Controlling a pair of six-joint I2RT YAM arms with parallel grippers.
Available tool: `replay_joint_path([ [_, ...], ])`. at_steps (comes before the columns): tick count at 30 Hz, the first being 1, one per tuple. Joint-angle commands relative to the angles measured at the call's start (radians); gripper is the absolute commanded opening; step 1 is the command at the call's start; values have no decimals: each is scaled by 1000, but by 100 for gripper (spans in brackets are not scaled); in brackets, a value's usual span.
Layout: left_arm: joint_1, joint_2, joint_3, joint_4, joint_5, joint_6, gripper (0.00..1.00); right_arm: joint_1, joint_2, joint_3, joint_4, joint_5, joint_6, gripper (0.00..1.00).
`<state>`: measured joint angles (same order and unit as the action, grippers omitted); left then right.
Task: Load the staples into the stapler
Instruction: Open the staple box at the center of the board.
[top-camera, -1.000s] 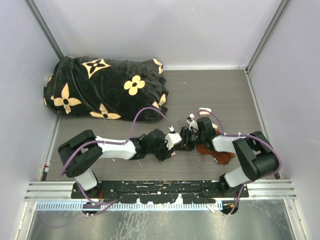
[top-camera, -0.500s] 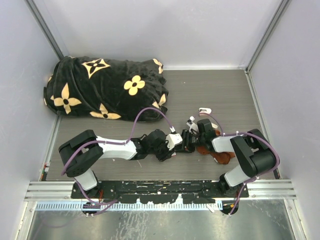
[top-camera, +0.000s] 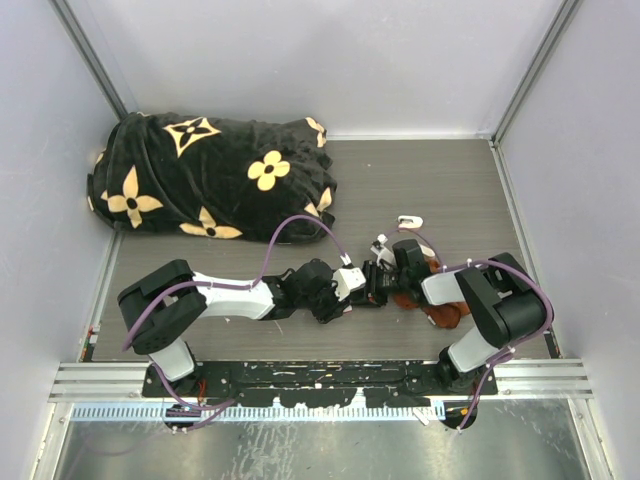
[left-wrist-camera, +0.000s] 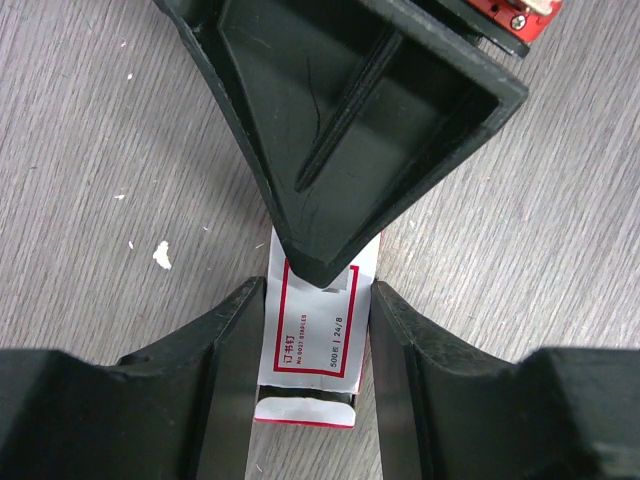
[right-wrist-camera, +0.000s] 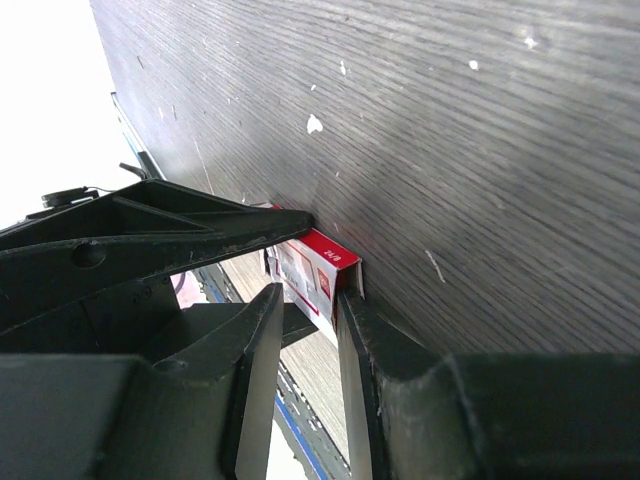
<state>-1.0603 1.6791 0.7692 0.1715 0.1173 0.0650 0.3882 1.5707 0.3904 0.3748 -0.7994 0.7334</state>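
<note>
Beneath the right tool (right-wrist-camera: 312, 298), the staples box (left-wrist-camera: 315, 345) is partly hidden.

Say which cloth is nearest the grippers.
The small rust-brown cloth, lying right beside the right arm. The big black blanket with yellow flowers is piled in the far left corner.
</note>
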Motion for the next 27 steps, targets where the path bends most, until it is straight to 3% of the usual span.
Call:
replay_joint_path([
  [1,-14,47,-12,-110,19,-5,44,21,5,1,69,-50,24,34],
  [7,-15,46,-12,-112,14,-5,44,28,-3,2,63,-14,16,32],
  [14,-16,38,-16,-112,5,-2,44,29,-83,25,-115,104,-96,28],
  [22,-15,35,-18,-111,1,-3,44,28,-58,-5,-60,92,-79,22],
  [27,-15,14,-24,-100,-33,-29,56,28,-63,-20,-36,105,-68,12],
])
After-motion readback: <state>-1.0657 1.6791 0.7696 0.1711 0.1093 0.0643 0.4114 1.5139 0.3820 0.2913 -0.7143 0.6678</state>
